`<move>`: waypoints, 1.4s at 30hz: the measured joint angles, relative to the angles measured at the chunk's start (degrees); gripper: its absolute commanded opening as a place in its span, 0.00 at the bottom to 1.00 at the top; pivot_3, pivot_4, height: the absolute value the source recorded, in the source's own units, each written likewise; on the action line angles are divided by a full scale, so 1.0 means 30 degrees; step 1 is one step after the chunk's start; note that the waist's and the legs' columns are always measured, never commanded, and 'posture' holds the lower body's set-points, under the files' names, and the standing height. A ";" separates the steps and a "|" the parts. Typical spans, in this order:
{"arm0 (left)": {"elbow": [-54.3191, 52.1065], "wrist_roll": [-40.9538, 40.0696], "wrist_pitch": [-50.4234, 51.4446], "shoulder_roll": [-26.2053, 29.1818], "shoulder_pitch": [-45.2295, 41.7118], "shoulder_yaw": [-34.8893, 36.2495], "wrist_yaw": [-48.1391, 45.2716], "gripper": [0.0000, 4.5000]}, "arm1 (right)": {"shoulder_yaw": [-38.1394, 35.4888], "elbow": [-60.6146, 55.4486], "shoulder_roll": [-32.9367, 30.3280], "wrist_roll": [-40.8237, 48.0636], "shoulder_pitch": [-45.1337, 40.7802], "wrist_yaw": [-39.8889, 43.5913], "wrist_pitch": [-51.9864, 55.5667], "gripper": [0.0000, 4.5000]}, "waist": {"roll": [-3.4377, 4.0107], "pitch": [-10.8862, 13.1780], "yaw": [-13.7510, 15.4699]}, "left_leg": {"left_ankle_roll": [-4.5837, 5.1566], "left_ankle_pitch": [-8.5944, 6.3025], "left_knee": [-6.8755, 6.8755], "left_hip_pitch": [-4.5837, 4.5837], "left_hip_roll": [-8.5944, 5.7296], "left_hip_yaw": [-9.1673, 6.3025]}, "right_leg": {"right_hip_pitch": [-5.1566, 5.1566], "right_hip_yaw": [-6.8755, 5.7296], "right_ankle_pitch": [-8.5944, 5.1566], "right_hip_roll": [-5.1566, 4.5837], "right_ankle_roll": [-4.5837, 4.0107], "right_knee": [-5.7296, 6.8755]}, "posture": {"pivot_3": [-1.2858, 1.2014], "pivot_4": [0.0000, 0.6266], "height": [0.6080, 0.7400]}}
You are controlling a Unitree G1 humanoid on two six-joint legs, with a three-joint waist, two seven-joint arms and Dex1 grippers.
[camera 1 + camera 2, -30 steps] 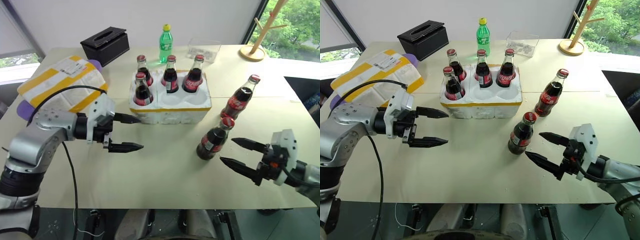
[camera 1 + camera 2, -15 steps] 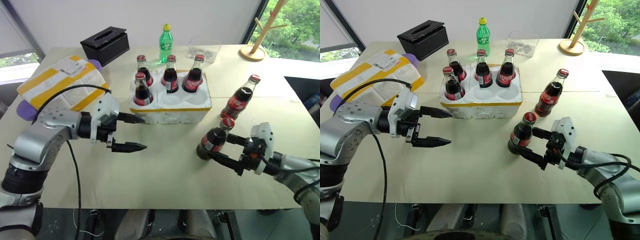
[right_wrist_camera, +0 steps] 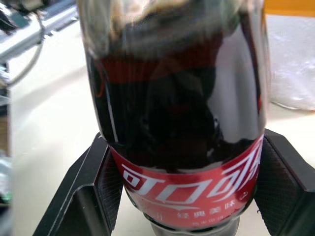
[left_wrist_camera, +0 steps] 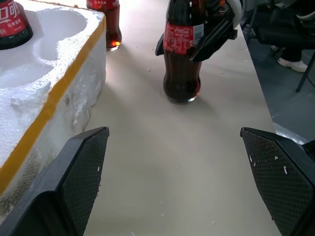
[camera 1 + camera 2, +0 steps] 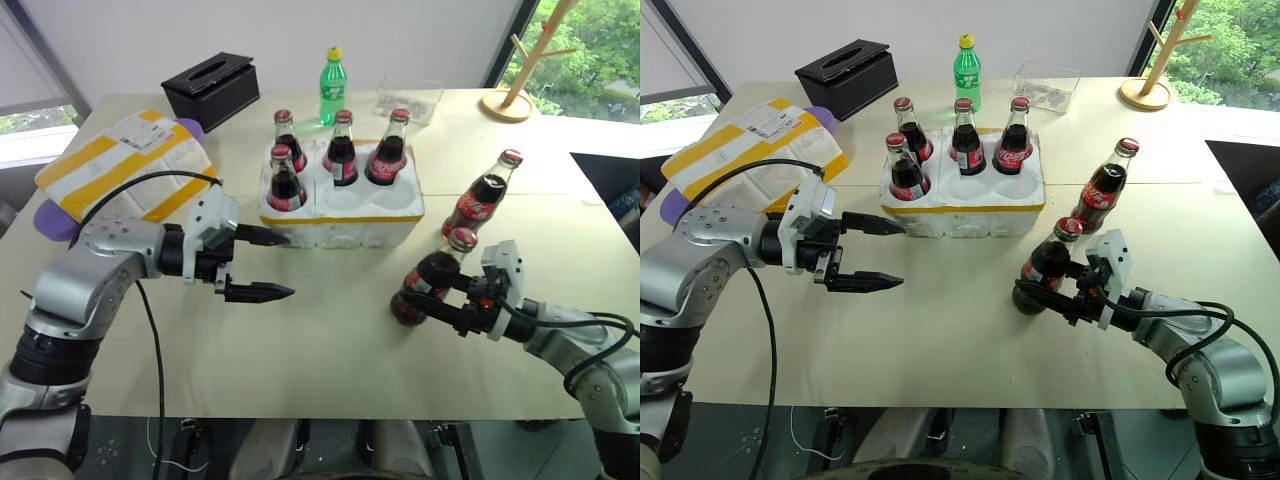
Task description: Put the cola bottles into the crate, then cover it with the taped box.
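In front of crate (image 5: 341, 211), toward right: right gripper (image 5: 432, 298) clamped around nearest cola bottle (image 5: 428, 283), fingers on both sides of label, bottle leaning, base on table (image 5: 320, 340). Second loose cola bottle (image 5: 484, 193) upright just right of crate. Four cola bottles (image 5: 340, 150) in crate wells, two front wells empty. Left gripper (image 5: 257, 264) at crate's left front corner, jaws wide, holding nothing. Taped box (image 5: 124, 168) left of crate, apart.

Glossy glass cola bottle (image 3: 172, 113), rough white foam crate (image 4: 44, 98), matt table (image 4: 172, 162)
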 measured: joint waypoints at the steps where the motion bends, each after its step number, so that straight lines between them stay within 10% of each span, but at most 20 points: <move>1: 0.0001 0.0002 -0.0027 -0.0024 -0.0001 -0.0003 0.0008 1.00 | -0.0380 -0.0074 -0.0216 0.0448 -0.0533 0.0046 0.0150 0.64 | 0.0000 0.0001 -0.0029 | 0.0001 0.0000 0.0000 0.0000 0.0001 0.0010 | -0.0002 0.0012 0.0001 0.0001 -0.0001 -0.0003 | 0.52 0.24 0.97; 10: 0.0454 0.0003 -0.0135 -0.0538 -0.0436 0.0038 0.0516 1.00 | -0.0367 0.2106 0.0356 0.2920 -1.0394 -0.1251 0.1567 0.64 | -0.0023 0.0026 -0.0202 | -0.0004 0.0001 -0.0019 -0.0008 0.0022 0.0013 | -0.0028 0.0015 0.0009 0.0013 -0.0012 0.0000 | 0.52 0.24 0.97; 16: 0.0501 -0.0564 0.0296 -0.1063 -0.0724 0.0393 0.1479 1.00 | 0.3517 0.7736 0.3587 -0.1163 -1.5515 -0.3023 0.0707 0.64 | -0.0031 0.0027 -0.0499 | -0.0106 0.0053 -0.0020 -0.0024 0.0007 0.0023 | -0.0055 0.0020 0.0017 0.0020 -0.0017 0.0007 | 0.52 0.24 0.97; 32: -0.0629 -0.1445 0.1200 -0.1220 -0.0078 0.2065 0.4544 1.00 | 0.7828 1.2166 0.6288 -0.7328 -1.6502 -0.0863 -0.2411 0.64 | -0.0031 0.0019 -0.0998 | -0.0146 0.0079 0.0004 -0.0285 -0.0003 0.0026 | -0.0318 0.0040 0.0022 0.0054 -0.0016 0.0047 | 0.52 0.24 0.97; 33: -0.0759 -0.1460 0.1222 -0.1225 0.0010 0.2065 0.4619 1.00 | 0.8080 1.2618 0.6424 -0.7764 -1.6521 -0.0797 -0.2745 0.86 | -0.0030 0.0018 -0.1042 | -0.0147 0.0079 0.0004 -0.0283 -0.0003 0.0027 | -0.0318 0.0040 0.0022 0.0055 -0.0016 0.0049 | 0.52 0.24 0.97; 35: -0.0811 -0.1516 0.1245 -0.1227 0.0039 0.2065 0.4709 1.00 | 0.8244 1.3419 0.6653 -0.8287 -1.6558 -0.0609 -0.3081 0.99 | -0.0028 0.0017 -0.1054 | -0.0153 0.0083 0.0005 -0.0277 -0.0002 0.0030 | -0.0314 0.0042 0.0022 0.0057 -0.0016 0.0052 | 0.52 0.24 0.97; 42: -0.0787 -0.1507 0.1244 -0.1524 -0.0448 0.1825 0.4916 1.00 | 0.7198 1.4220 0.7189 -0.8424 -1.6874 -0.0698 -0.2939 0.99 | -0.0044 0.0001 -0.0971 | -0.0168 0.0091 0.0005 -0.0204 -0.0002 0.0025 | -0.0257 0.0046 0.0037 0.0064 -0.0037 0.0067 | 0.52 0.24 0.97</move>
